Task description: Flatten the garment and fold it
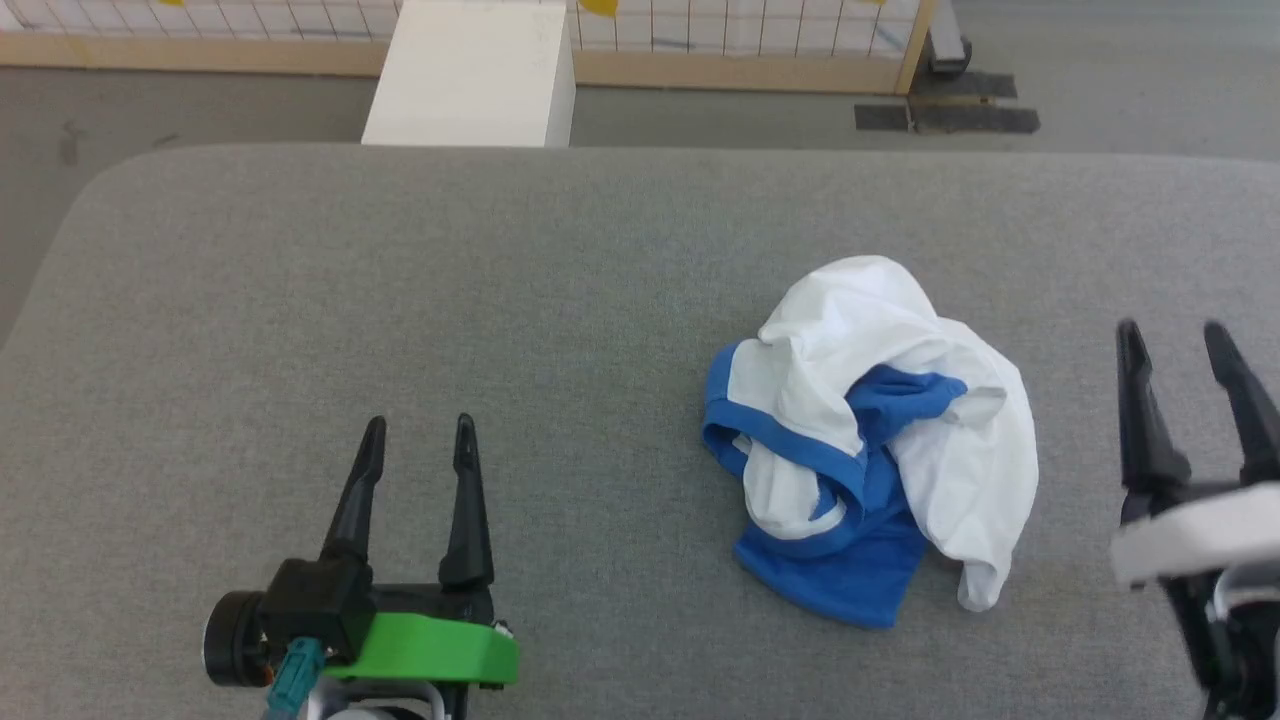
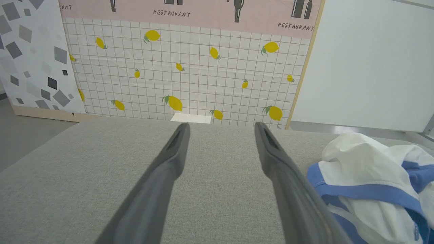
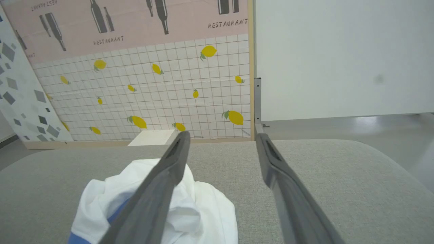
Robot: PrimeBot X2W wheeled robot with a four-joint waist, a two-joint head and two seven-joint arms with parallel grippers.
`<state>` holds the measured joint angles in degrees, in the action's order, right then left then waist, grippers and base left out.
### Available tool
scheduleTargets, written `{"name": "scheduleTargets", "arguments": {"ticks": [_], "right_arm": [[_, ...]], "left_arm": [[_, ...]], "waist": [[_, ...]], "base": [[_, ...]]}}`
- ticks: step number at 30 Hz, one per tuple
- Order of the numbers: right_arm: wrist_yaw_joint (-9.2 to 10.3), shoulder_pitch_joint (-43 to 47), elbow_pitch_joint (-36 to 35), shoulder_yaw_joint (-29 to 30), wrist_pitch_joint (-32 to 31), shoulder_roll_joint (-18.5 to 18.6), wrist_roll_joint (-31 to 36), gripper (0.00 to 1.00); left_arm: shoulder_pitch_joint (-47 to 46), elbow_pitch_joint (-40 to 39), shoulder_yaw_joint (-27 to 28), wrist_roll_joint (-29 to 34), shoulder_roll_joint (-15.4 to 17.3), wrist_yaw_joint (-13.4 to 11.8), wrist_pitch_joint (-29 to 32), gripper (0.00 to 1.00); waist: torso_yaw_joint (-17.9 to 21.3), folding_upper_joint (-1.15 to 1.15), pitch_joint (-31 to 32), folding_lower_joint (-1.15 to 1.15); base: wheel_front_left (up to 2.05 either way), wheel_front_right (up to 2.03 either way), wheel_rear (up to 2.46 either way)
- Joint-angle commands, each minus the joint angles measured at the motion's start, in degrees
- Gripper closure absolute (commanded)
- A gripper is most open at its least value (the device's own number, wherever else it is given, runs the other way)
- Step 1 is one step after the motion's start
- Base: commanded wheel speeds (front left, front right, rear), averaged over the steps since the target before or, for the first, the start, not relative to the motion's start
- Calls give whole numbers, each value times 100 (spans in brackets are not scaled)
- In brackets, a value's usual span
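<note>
Nearest us, our left tool [image 1: 419, 420] and right tool [image 1: 1171, 327] hover over the grey desk [image 1: 500, 300], each with its fingers spread apart and empty. Between them, a little farther out, the garment [image 1: 880, 440] lies crumpled in a heap, its longer run going roughly away from us. It sits near the right tool's inner side and well apart from the left, so we judge the right arm should reach first, moving leftward.
</note>
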<state>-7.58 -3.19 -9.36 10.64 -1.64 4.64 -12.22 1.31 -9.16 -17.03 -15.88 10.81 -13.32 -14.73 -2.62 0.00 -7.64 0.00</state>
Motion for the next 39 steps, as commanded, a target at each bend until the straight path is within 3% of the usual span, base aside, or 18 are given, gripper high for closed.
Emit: {"name": "scheduleTargets", "arguments": {"ticks": [1, 10, 22, 23, 24, 25, 34, 39], "right_arm": [[9, -241, -6, -54, -267, 176, -135, 0], [9, -1304, 614, -547, -2264, 1359, -810, 0], [9, -1312, 1614, -1170, -3702, 1799, -1241, 0], [9, -1296, 1656, -1166, -3728, 1788, -1277, 9], [9, -1285, 1684, -1178, -3738, 1788, -1288, 29], [9, -1283, 1689, -1211, -3725, 1800, -1285, 100], [9, -1744, 1424, -1389, -3370, 2155, -1114, 100], [9, -2704, 1195, -1728, -3265, 2809, -772, 100]], "left_arm": [[-101, 43, 43, 63, -82, 74, -27, 0], [-463, 159, 185, 362, -494, 433, -27, 0], [-755, 324, 217, 518, -745, 667, -27, 0], [-753, 337, 224, 522, -753, 677, -27, 0], [-747, 352, 231, 524, -759, 685, -27, 0], [-736, 363, 242, 528, -764, 687, -27, 0], [-520, 431, 396, 533, -785, 754, -27, 0], [-408, 369, 461, 539, -789, 799, -27, 0]], "waist": [[-14, 0, -202, 0], [-178, 0, -936, 0], [-566, 0, -1358, 0], [-583, 0, -1347, 0], [-596, 0, -1318, 0], [-602, 0, -1289, 0], [-560, 0, -709, 0], [-582, 0, -709, 0]], "base": [[0, 0, 0], [0, 0, 0], [0, 0, 0], [0, 0, 0], [0, 0, 0], [0, 0, 0], [0, 0, 0], [0, 0, 0]]}}
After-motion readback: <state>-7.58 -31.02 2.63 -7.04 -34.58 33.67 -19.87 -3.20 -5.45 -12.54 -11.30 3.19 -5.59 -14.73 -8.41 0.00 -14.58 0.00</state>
